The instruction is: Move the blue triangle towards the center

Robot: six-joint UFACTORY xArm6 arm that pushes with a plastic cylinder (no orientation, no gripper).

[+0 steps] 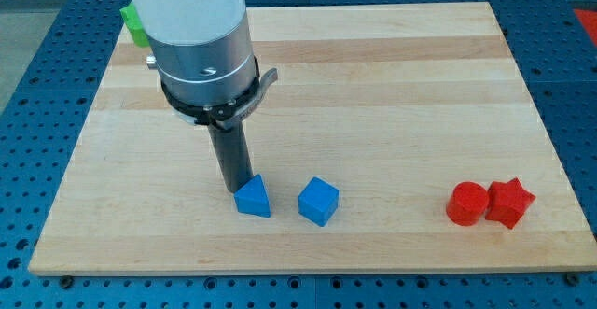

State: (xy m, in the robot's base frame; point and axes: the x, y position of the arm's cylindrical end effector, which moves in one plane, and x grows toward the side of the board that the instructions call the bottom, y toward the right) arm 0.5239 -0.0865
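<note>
The blue triangle [253, 198] lies on the wooden board [373, 85] near the view's bottom, left of centre. My tip [236, 189] rests on the board just at the triangle's upper left, touching or nearly touching it. A blue cube [318, 201] sits a short way to the triangle's right, apart from it.
A red cylinder [465, 203] and a red star-shaped block [509, 203] sit side by side at the view's bottom right. A green block [134, 24] shows partly behind the arm at the top left. The arm's white and silver body [201, 48] hides the board's upper left.
</note>
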